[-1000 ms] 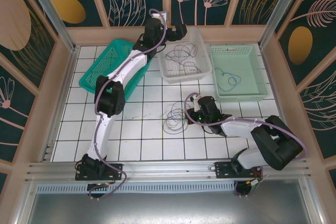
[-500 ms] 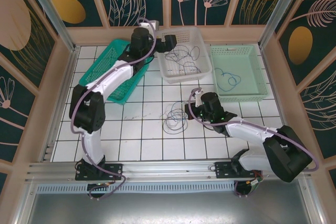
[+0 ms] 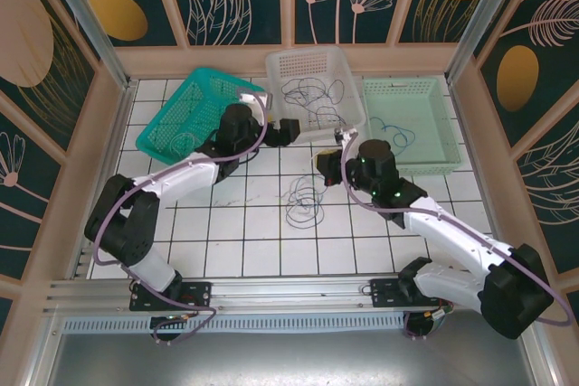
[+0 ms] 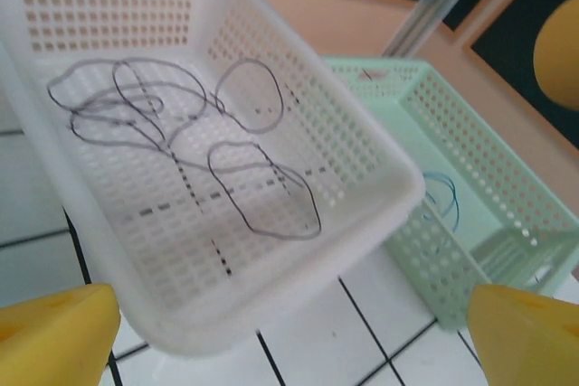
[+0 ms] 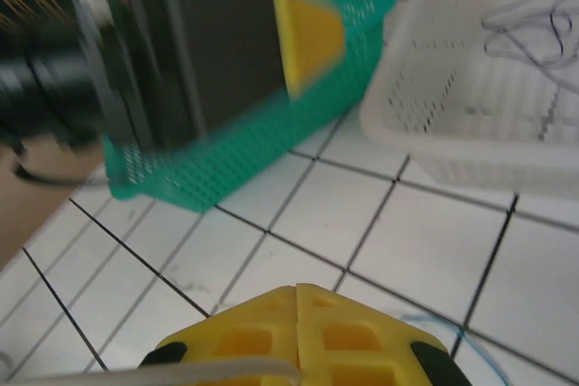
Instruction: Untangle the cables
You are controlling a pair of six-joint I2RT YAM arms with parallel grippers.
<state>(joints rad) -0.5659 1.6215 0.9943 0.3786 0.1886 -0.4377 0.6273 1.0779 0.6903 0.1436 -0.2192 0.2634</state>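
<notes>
Here, on the tiles just in front of the white basket [image 3: 280, 65], a loose knot of dark and pale cables [image 3: 303, 201], the part of the job not yet sorted. Inside the white basket, more grey loops [image 3: 312, 97], lying flat and loosely spread. Just to its right, in the pale green basket [image 3: 407, 83], one blue cable [image 3: 393, 133] alone. Probably sorted strand by strand, hence a separate basket for the blue one. To the white basket's left, the teal basket [image 3: 176, 119].

At the white basket's near left corner, the left gripper [image 3: 289, 130], jaws spread wide and holding nothing. Yellow fingertips [image 4: 54, 336] at the bottom corners of the wrist view, the grey loops framed between them. Seemingly readied for a fresh reach.

Just in front of the white basket's near right corner, beside the knot, the right gripper [image 3: 324, 165], yellow pads [image 5: 262, 332] pressed flat together. Cannot tell whether a thin strand is pinched there. Raised well above the tiles — apparently to draw one cable clear of the rest.
</notes>
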